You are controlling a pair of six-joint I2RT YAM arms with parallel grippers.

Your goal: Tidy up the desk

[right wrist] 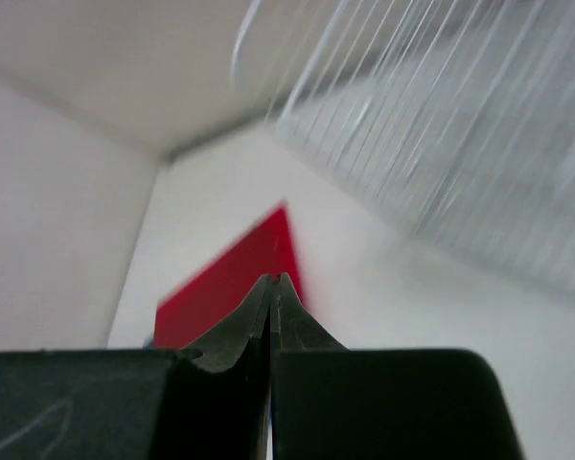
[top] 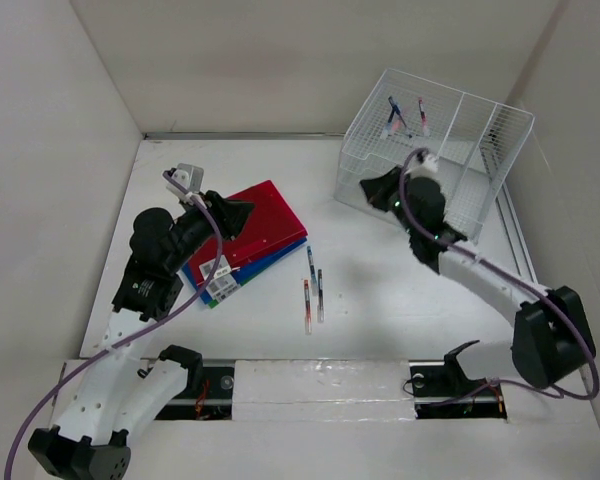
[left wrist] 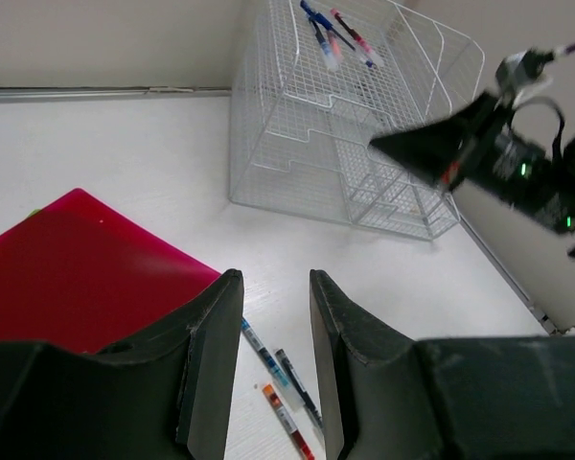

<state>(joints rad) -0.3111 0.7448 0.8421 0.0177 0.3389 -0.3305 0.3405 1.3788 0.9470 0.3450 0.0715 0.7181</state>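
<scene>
Parted and empty at the left gripper [left wrist: 274, 287], poised over the corner of the red folder [left wrist: 77, 268] on its stack. Pinched together on nothing at the right gripper [right wrist: 271, 285], just in front of the wire rack [top: 460, 130]. Beyond, on the white desk [top: 380, 310], three loose pens [top: 313, 288] between folder and rack; about four pens [top: 405, 115] already atop the rack. Probably mid pen-gathering. Next: reach down, line up across one loose pen, pinch its middle.
</scene>
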